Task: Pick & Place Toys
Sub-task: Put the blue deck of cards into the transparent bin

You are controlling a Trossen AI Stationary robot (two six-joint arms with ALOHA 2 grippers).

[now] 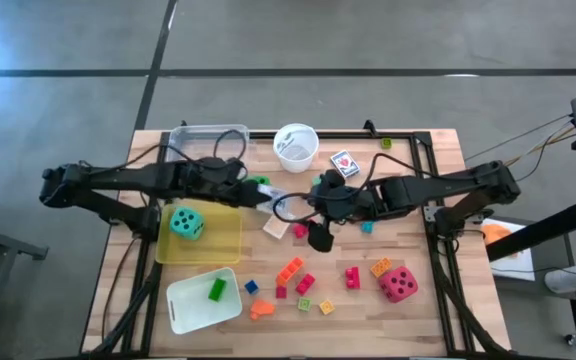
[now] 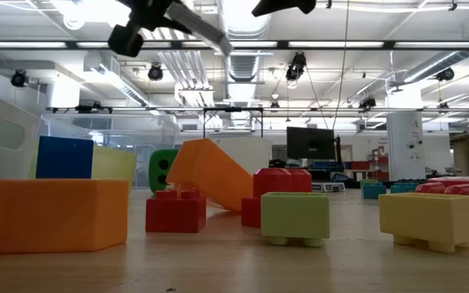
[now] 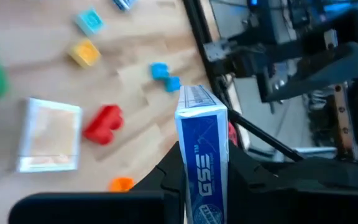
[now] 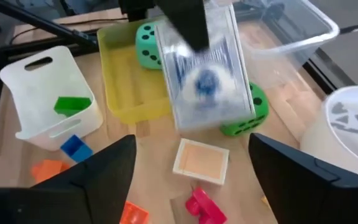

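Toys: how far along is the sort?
Done: teal die sits in the yellow tray, a green block in the white tray. In hand: left gripper holds a blue card pack above the table; right gripper is open beside it. Left: red die, green die and many blocks on the table.

card pack (image 3: 202, 155): blue, upright in my left claw (image 3: 202, 186), frame centre
red die (image 1: 398, 283): lower right
blocks (image 1: 298, 275): scattered, lower centre

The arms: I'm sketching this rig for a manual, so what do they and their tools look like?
Both arms are slim, dark and jointed, with black cables looping beside them over the wooden table. The left tool and the right tool each end in two broad, flat matte-black fingers. No markings show.
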